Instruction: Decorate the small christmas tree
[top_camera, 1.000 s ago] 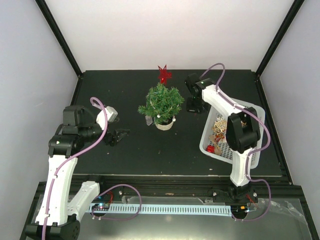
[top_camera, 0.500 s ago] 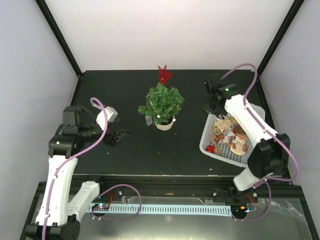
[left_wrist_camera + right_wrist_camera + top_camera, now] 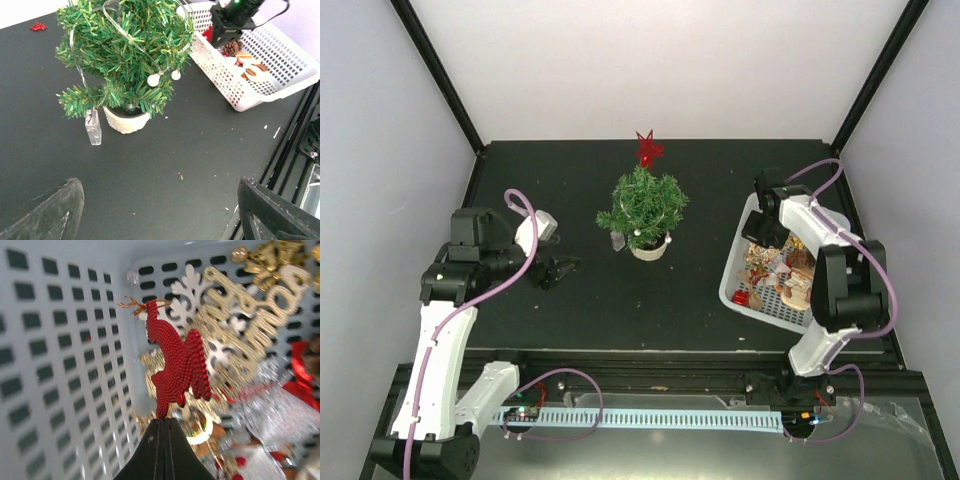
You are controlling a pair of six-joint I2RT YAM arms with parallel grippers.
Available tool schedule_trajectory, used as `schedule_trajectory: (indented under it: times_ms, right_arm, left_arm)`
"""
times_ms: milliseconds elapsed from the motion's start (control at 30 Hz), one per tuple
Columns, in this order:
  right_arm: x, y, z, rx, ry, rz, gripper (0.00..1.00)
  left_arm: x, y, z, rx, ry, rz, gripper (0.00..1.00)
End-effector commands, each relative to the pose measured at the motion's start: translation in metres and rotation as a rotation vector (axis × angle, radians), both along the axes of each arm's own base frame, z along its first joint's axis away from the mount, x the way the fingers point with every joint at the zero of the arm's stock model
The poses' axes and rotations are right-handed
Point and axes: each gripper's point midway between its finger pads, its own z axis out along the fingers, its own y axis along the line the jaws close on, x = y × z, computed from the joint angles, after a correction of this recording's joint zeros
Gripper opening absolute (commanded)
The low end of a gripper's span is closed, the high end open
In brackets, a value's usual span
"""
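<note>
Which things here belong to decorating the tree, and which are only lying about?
For the job: small christmas tree, white basket of ornaments, red reindeer in the basket, red star.
Lying about: toothed white strip, crumbs on table.

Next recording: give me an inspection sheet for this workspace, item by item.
Surface: black tabletop, a few small specks.
Job's things: small christmas tree upright in its pot, light string with white beads on it; white basket holding ornaments.
Clutter: red star on the table beyond the tree.
Grippers: left gripper open, empty, above the table left of the tree; right gripper shut, empty, just over a red reindeer ornament, inside the basket.
Cables: purple cables run along both arms, clear of the tree.
Surroundings: white walls, black frame posts.
</note>
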Motion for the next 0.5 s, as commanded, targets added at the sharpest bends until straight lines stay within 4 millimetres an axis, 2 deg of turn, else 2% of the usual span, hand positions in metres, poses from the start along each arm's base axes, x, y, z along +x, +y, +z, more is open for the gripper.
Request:
schedule_trajectory:
  times_ms: [0, 133, 267, 400, 467]
  right_arm:
    - [0.038, 0.005, -0.014, 0.09, -0.055, -0.044, 0.01]
    - [0.046, 0.008, -0.034, 0.116, -0.037, -0.069, 0.01]
    - [0.042, 0.013, -0.043, 0.135, -0.046, -0.074, 0.12]
    - [0.027, 0.023, -0.043, 0.103, -0.055, -0.026, 0.25]
    - [0.021, 0.028, -0.034, 0.089, -0.082, 0.001, 0.29]
  left_arm:
    - [0.004, 0.0, 0.001, -0.003, 0.003, 0.0, 0.84]
    - [0.006, 0.001, -0.001, 0.001, 0.015, 0.01, 0.85]
    - [0.007, 0.003, -0.006, 0.019, 0.024, 0.018, 0.85]
    - [0.007, 0.009, -0.004, 0.049, 0.016, 0.049, 0.85]
    - [0.005, 0.011, 0.004, 0.058, 0.007, 0.062, 0.85]
